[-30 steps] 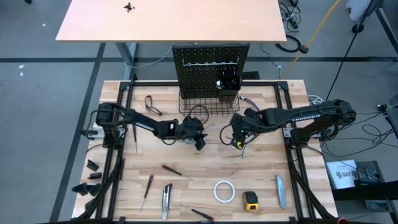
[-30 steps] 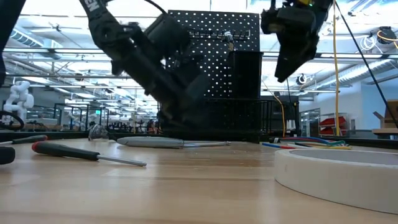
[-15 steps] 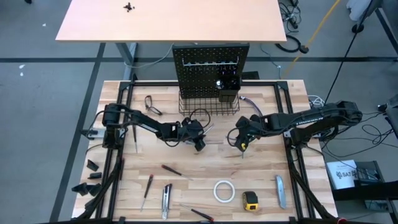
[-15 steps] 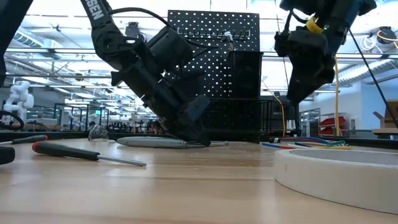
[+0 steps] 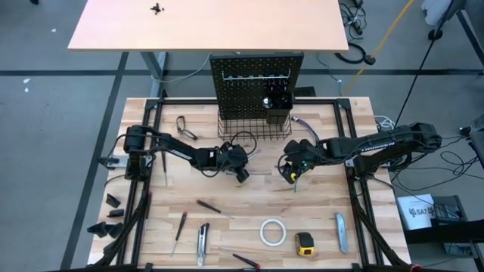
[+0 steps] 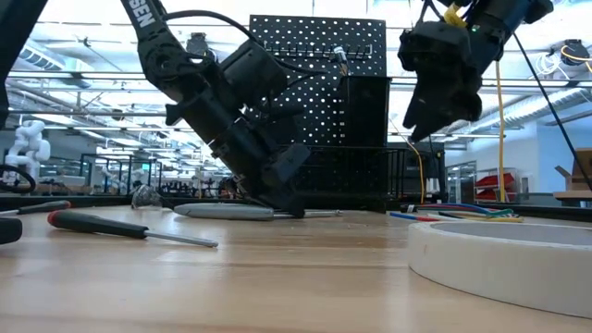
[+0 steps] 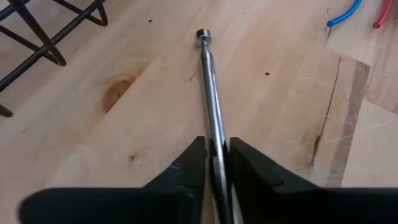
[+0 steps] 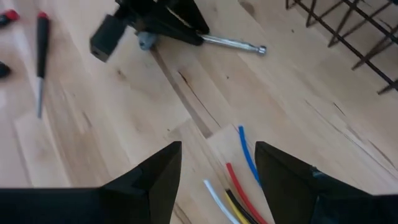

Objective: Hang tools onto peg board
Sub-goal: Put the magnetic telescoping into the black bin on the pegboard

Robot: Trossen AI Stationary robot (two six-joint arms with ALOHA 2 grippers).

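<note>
gripping silver rod (image 7: 210, 93) | left gripper (image 7: 216, 163) | tabletop, near basket (image 5: 253, 128)

Two utility knives (image 5: 202, 245), one tape roll (image 5: 272, 232), one tape measure (image 5: 304, 243)

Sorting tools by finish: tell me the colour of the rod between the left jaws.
Shiny silver rod; left wrist view.

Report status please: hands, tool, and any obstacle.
Left hand closed on silver rod tool, flat on table. Right hand open, raised, empty. Peg board behind; coloured wires nearby.
</note>
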